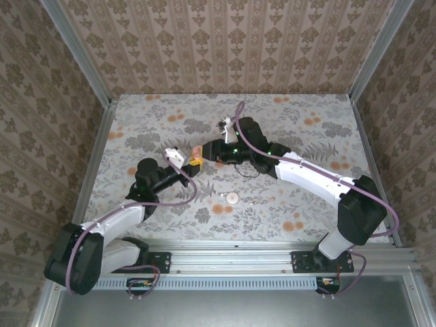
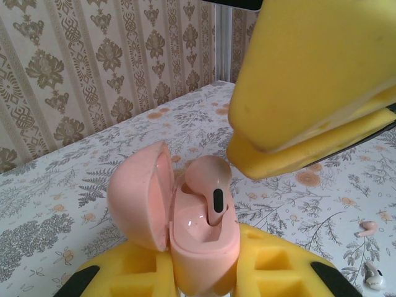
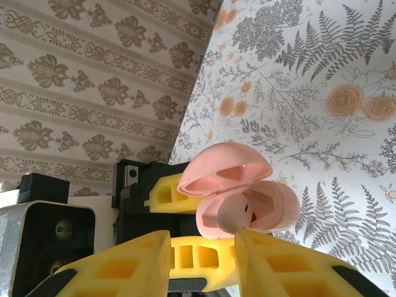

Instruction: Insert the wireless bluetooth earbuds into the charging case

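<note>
The earbud sits only partly in the charging case, so the right end effector, parted and empty just beside the case, could tip it out. The left end effector clamps the base of the glossy salmon-pink case, its lid hinged open. A second earbud lies on the table, well apart from the case.

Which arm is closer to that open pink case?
Left. The left end effector grips the charging case; the right end effector hovers close beside it, not touching.
</note>
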`<act>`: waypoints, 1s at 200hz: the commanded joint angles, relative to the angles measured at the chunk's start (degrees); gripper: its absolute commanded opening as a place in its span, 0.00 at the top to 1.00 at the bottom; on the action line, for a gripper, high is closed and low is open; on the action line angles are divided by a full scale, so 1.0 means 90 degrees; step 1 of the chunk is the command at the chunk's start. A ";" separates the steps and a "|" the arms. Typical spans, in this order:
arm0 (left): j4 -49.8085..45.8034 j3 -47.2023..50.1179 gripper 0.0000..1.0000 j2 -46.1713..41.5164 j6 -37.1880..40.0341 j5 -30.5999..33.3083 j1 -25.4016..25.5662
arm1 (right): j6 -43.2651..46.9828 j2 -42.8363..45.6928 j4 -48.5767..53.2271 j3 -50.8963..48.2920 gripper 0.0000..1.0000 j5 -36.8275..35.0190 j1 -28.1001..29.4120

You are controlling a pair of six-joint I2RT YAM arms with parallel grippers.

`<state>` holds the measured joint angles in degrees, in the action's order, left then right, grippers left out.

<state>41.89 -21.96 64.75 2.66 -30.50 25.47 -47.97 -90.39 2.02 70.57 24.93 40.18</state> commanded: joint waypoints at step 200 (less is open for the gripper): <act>-0.0085 -0.0243 0.87 -0.0127 -0.0016 -0.0227 0.0028 | 0.0210 -0.0217 0.0272 0.0314 0.68 0.0131 0.0003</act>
<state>40.69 -21.96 64.75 2.63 -31.09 25.47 -47.31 -91.48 2.46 71.31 25.54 40.18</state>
